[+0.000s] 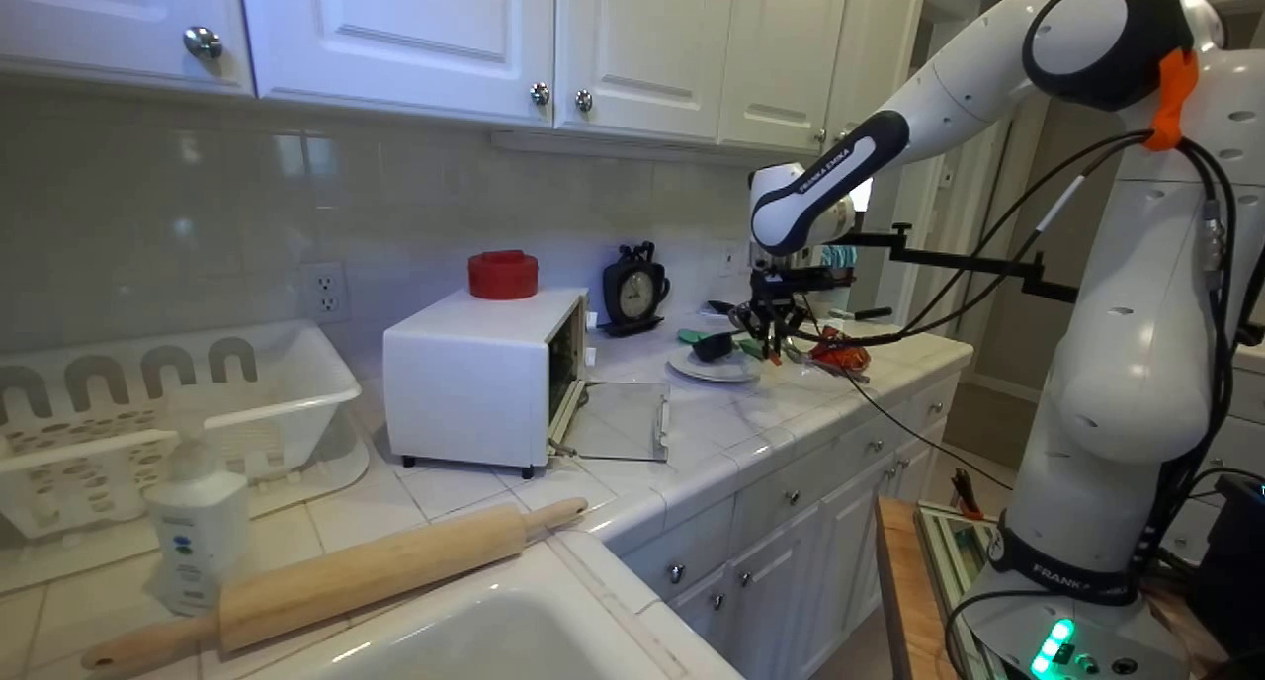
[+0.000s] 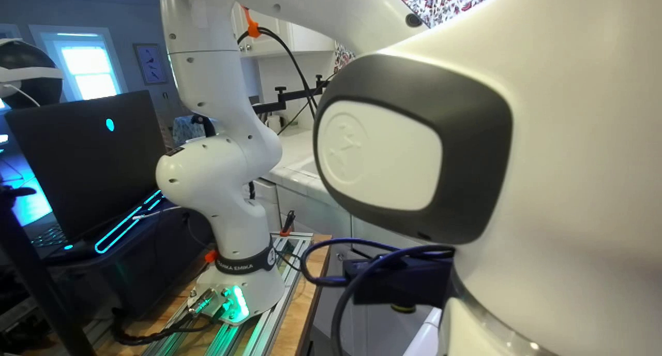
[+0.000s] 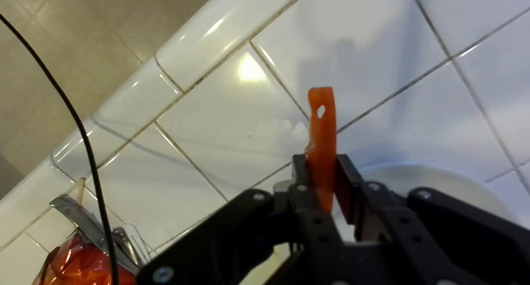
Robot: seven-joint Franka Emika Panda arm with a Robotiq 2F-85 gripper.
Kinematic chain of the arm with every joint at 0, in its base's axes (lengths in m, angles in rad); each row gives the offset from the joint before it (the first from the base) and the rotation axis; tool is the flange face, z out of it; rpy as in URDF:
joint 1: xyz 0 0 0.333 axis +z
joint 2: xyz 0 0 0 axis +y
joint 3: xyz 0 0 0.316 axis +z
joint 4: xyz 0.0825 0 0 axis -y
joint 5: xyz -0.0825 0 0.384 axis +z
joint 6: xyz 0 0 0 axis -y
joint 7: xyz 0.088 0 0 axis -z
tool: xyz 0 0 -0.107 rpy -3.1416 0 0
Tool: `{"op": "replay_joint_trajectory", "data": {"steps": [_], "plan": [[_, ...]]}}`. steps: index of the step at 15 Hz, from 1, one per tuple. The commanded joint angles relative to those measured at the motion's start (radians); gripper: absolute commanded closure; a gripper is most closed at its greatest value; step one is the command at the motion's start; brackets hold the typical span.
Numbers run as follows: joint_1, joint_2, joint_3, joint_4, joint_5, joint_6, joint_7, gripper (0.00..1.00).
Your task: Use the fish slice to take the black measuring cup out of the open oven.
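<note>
My gripper (image 1: 773,332) is over the counter, right of the oven. In the wrist view its fingers (image 3: 321,160) are shut on an orange handle (image 3: 322,127) with a hole in its end, seemingly the fish slice's; its other end is hidden. The orange end (image 1: 776,360) also shows below the fingers in an exterior view. A small black cup (image 1: 712,347) is at the white plate (image 1: 726,373), just left of the gripper; I cannot tell whether it touches the plate. The white oven (image 1: 464,388) stands with its door (image 1: 623,418) open; its inside (image 1: 565,349) is dark and mostly hidden.
A red bag (image 1: 840,352) with metal utensils lies right of the plate. A black dial (image 1: 632,290) stands behind the oven door. A red container (image 1: 503,275) sits on the oven. A rolling pin (image 1: 371,576), bottle (image 1: 198,527) and dish rack (image 1: 287,403) are at left. Cabinets (image 1: 642,57) hang above.
</note>
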Motion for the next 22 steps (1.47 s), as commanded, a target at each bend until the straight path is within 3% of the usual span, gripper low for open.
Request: {"op": "replay_joint_trajectory", "data": {"steps": [1, 4, 8, 15, 19, 22], "plan": [[-0.005, -0.062, 0.017, -0.058, -0.048, 0.038, 0.028, 0.95], [-0.015, -0.065, 0.019, -0.061, -0.082, 0.056, 0.057, 0.95], [-0.018, -0.056, 0.012, -0.066, 0.002, 0.025, -0.018, 0.95], [-0.062, 0.006, -0.029, -0.052, 0.087, -0.044, -0.018, 0.95], [-0.071, 0.015, -0.042, -0.059, 0.062, -0.022, 0.020, 0.95], [-0.057, -0.026, -0.031, -0.094, 0.061, 0.048, -0.049, 0.95]]}}
